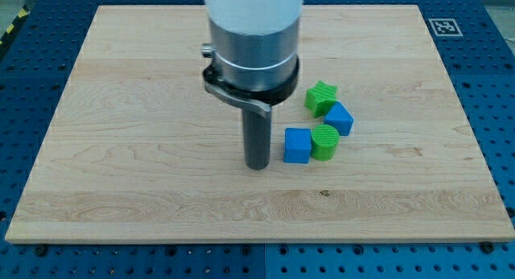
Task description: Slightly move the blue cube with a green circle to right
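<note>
A blue cube (pixel 297 145) lies on the wooden board (pixel 121 150), just right of centre. A green round block (pixel 325 141) touches its right side. My tip (pixel 257 166) rests on the board just to the left of the blue cube, with a small gap between them. Above and to the right, a second blue block (pixel 339 118) sits close to the green round block, and a green star block (pixel 320 97) touches it from the upper left.
The arm's wide grey and white body (pixel 252 38) hangs over the board's upper middle and hides the part behind it. A blue perforated table (pixel 491 86) surrounds the board. A black and white marker (pixel 442 26) sits at the board's upper right corner.
</note>
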Controlling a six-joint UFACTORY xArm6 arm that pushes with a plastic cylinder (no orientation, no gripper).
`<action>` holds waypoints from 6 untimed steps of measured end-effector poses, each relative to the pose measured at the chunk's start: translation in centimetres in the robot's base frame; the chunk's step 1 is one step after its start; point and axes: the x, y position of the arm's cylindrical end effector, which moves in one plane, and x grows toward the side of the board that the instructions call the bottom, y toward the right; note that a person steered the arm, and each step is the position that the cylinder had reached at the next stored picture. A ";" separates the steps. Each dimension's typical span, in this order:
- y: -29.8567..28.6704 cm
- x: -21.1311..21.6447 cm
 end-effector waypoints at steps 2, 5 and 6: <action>5.8 0.0; 9.0 4.8; 11.7 4.8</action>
